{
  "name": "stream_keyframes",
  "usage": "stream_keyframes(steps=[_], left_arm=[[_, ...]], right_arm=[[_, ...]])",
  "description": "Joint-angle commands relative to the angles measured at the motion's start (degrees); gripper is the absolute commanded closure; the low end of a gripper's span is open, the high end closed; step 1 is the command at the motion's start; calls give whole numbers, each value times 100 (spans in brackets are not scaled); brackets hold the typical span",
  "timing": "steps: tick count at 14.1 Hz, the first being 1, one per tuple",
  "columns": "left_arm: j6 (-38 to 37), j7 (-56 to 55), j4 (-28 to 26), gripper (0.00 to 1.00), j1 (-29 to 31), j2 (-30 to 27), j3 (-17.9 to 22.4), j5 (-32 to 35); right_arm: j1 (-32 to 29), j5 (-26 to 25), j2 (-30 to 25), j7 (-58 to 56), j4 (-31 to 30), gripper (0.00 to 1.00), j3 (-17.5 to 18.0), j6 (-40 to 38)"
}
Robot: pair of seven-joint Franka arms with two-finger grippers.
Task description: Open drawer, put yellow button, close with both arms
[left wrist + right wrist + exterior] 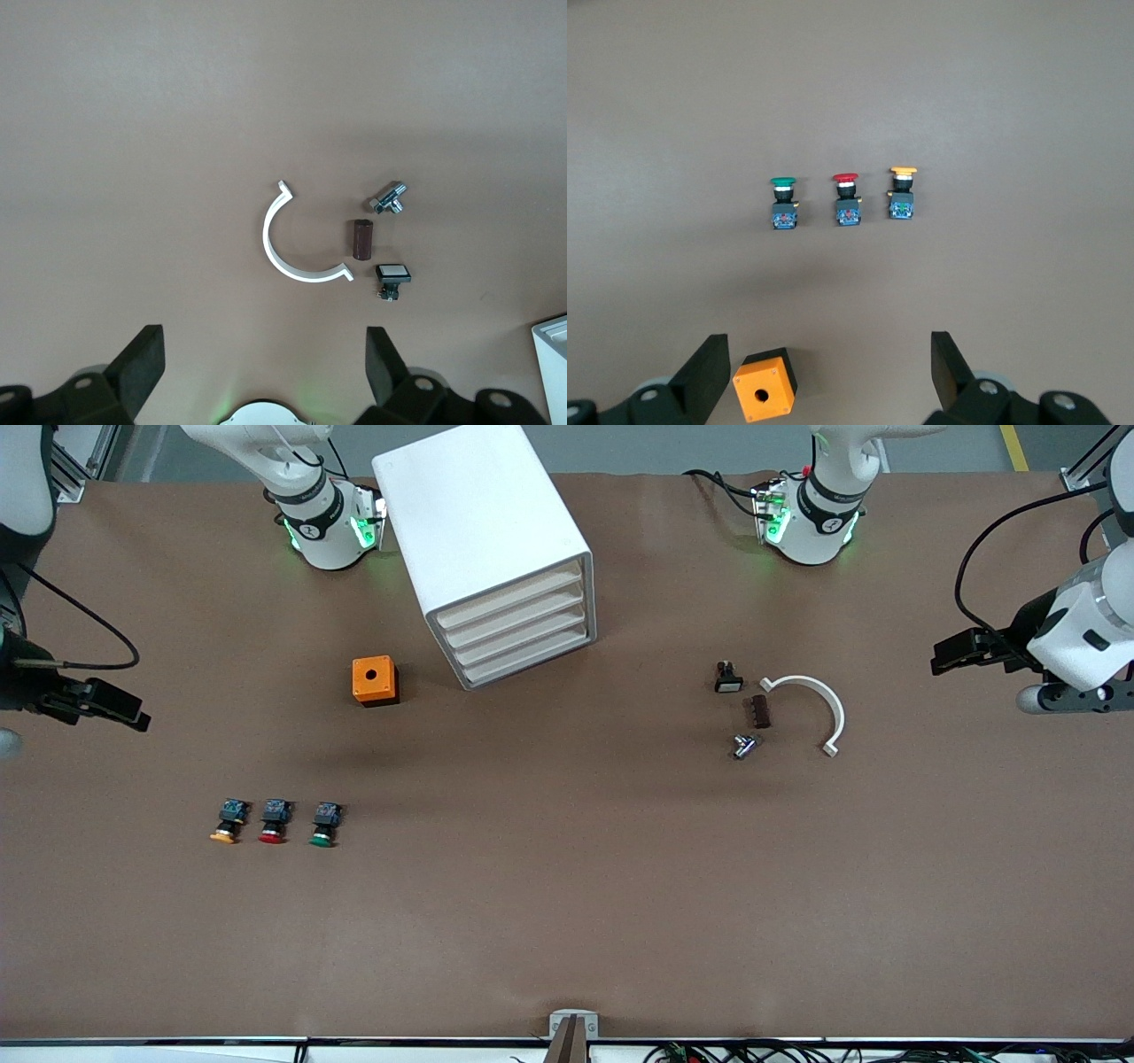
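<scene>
The white cabinet [483, 531] stands between the two arm bases, and its top drawer [509, 598] is shut flush like the three below. The yellow button [229, 821] [903, 195] lies on the table at the right arm's end, at the outer end of a row of three. My right gripper [830, 350] hangs open and empty above the table beside the orange box. My left gripper [264, 341] hangs open and empty above the left arm's end, with nothing between its fingers. Both arms reach out to the table's ends.
A red button [274, 821] and a green button [324, 825] lie beside the yellow one. An orange box [375, 681] with a hole sits near the cabinet. A white curved piece [837, 707], a brown block [759, 711], a metal fitting [742, 746] and a small switch [727, 678] lie toward the left arm's end.
</scene>
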Motion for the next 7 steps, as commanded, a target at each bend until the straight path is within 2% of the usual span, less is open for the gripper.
stream_keyframes(steps=[1,4,7], left_arm=[[-115,0,162,0,-195,294,-25,17],[-431,-322,548,0,-485,743,-25,-105],[-475,-1831,812,0,-854,1103,-43,-369]], right_arm=[[-181,93,180,-220,-171,0,63,247],[-243,286,348,-352,-627,0,54,869],[-269,286,541,-466,-1024,0,54,1441]])
